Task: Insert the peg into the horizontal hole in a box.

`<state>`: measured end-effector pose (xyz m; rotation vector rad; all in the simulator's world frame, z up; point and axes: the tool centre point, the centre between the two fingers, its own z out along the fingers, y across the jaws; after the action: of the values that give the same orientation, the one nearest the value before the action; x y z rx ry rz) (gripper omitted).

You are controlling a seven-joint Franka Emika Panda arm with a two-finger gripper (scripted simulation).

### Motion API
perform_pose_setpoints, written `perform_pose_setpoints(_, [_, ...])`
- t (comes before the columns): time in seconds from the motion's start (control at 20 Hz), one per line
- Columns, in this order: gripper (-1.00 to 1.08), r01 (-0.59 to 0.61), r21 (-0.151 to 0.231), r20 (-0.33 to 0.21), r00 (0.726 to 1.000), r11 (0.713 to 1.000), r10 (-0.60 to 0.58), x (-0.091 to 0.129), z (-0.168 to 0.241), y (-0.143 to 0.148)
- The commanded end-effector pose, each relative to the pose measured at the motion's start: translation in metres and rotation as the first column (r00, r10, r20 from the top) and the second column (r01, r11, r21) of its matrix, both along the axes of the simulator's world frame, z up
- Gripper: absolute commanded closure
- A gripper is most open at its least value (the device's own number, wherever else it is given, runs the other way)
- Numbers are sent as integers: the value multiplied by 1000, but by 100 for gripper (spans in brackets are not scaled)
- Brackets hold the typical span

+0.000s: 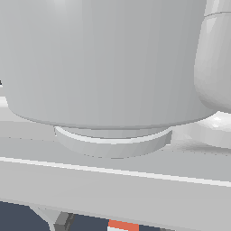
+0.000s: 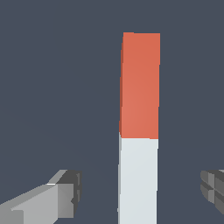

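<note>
Peg lying flat on the dark desk, seen in part from the wrist view: orange-red half farther from the camera, white half nearer, running out of frame at its near end. Straight edges, square section, sharp colour break at mid-length. Judged rigid and light, no flex to be expected under a squeeze; flat parallel sides should seat well against flat pads, though smooth faces could slip or twist if gripped off-centre or too lightly. Long lever arm, so any hold far from the balance point likely tips the free end down. Best take judged on the white half, fairly close to the colour line, leaving the orange-red half clear to lead into the hole. Gripper hanging over the white half, jaws wide apart, one fingertip well off one side of the bar, the other just showing at the opposite frame edge. Clear desk visible between each finger and the peg; nothing held, nothing touched. Gap much wider than the bar, ample margin for descent. Exterior view almost wholly blocked by the grey arm body; only a sliver of peg showing at the frame's lower edge, beside a dark finger piece. Box and hole not in view in either picture; position relative to peg unknown.
</note>
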<state>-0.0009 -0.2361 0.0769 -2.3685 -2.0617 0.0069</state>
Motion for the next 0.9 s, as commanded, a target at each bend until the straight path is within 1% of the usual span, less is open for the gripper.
perform_pose_setpoints(0.0, [-92, 9, 1, 3, 1000, 1000, -9, 1, -5, -16])
perform_pose_setpoints(0.2, [-92, 18, 2, 4, 1000, 1000, -18, 1, -9, -28])
perform_pose_setpoints(0.55, [-92, 20, 1, 3, 1000, 1000, -20, 1, -12, -29])
perform_pose_setpoints(0.85, [-92, 20, 2, 4, 1000, 1000, -20, 0, -38, -29])
